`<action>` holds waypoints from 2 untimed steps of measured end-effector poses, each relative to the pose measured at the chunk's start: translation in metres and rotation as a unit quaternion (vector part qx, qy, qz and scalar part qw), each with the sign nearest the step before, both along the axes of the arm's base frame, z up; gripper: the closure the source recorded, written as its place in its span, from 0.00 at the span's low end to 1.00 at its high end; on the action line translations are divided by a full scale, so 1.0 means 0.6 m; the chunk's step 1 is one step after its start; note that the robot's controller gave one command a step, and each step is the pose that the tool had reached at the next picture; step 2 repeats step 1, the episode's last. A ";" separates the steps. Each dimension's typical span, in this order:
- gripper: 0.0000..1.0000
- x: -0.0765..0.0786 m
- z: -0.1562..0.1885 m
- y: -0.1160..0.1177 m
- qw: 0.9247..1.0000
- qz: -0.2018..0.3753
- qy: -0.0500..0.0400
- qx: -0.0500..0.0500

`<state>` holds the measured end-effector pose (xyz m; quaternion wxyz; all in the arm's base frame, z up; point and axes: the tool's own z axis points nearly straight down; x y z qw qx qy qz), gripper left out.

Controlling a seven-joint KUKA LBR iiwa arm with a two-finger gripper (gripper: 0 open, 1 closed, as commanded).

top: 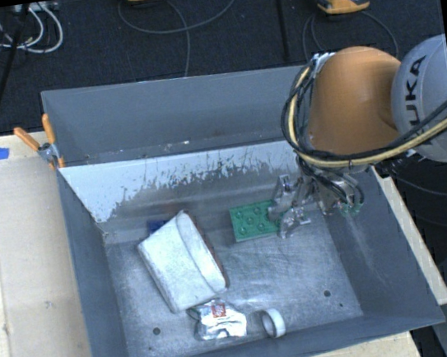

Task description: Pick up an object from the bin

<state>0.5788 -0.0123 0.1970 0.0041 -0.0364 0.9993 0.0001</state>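
Grey sheet metal, scuffed and streaked on its sloping walls, makes up the bin (199, 127). Near its middle lies a flat green studded plate (251, 221), rectangular and of hard plastic. The end effector (291, 215) sits at the plate's right edge, and I cannot tell whether it is wide or narrow. Left of the plate lies a soft white folded pad (181, 259). Below the plate and well apart are a crumpled packet (220, 322) and a small white ring (272, 322). Thin and flat on slick metal, the plate probably offers little edge to catch, so it may slide or tip away.
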 end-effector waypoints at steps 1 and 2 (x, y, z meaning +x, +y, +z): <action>1.00 -0.038 0.170 -0.015 0.994 0.106 0.000 -0.001; 1.00 -0.038 0.170 -0.015 0.994 0.106 0.000 -0.001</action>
